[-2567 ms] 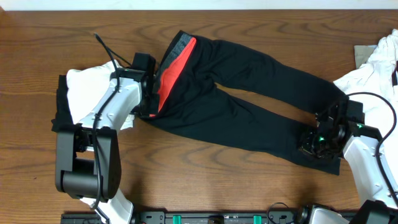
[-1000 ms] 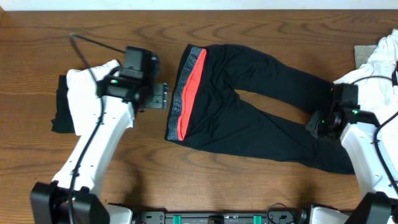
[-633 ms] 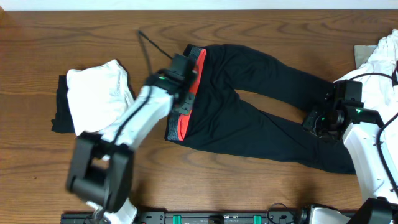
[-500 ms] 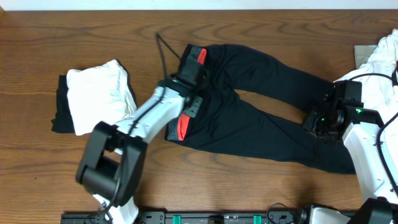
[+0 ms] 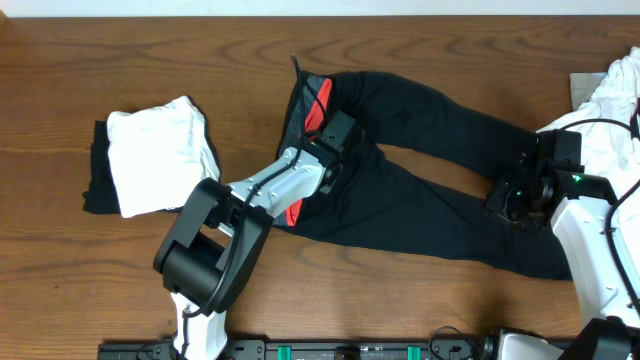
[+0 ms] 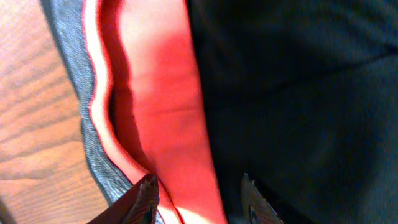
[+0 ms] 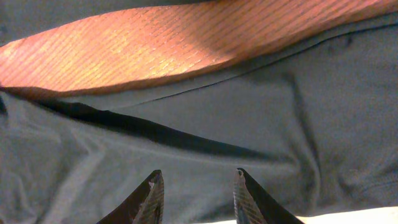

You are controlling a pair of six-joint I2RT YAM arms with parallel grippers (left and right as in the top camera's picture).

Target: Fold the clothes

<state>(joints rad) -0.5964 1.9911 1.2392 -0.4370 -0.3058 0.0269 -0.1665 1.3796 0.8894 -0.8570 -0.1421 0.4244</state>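
1. A wooden tabletop [image 5: 400,300] fills almost the whole overhead view. It is a warm mid-brown with darker, wavy grain running mostly along its length.
2. Along the far edge, a narrow pale strip [image 5: 300,7] shows beyond the wood. Whether it is wall or floor cannot be told.
3. The light is soft and even, leaving only faint shadows on the wood.
4. The left wrist view shows a brightly lit patch of the same wood at its left side. The right wrist view shows an orange-brown band of it across the top.

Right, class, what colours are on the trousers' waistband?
Grey with red, on the waistband, clearest in the left wrist view.
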